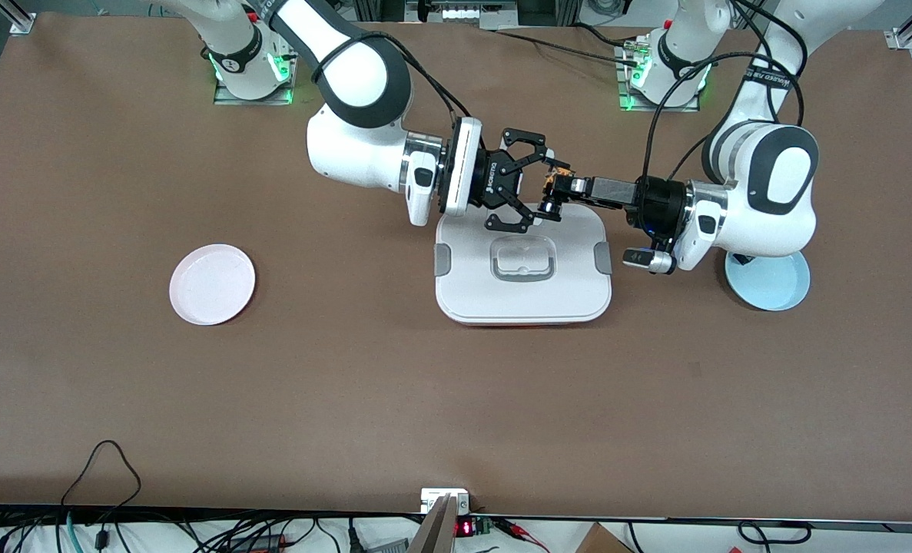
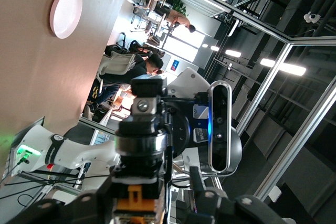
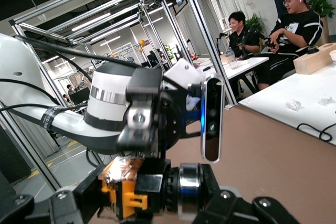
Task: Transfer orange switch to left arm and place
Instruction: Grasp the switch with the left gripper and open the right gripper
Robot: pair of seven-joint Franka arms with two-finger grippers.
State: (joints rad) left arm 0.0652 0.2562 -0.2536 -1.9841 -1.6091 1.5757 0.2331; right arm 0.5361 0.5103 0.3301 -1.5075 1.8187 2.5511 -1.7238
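- The right gripper is clamped on the orange switch (image 1: 554,187), holding it in the air over the box (image 1: 522,288), above the edge nearest the robot bases.
- The left gripper faces it with fingers spread around the switch.
- A pink plate (image 1: 212,283) lies toward the right arm's end, a blue plate (image 1: 768,283) under the left arm.

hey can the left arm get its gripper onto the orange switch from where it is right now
Probably yes. The right gripper holds the orange switch up over the box, and the left gripper faces it, fingers spread on either side. Nothing shows between them.
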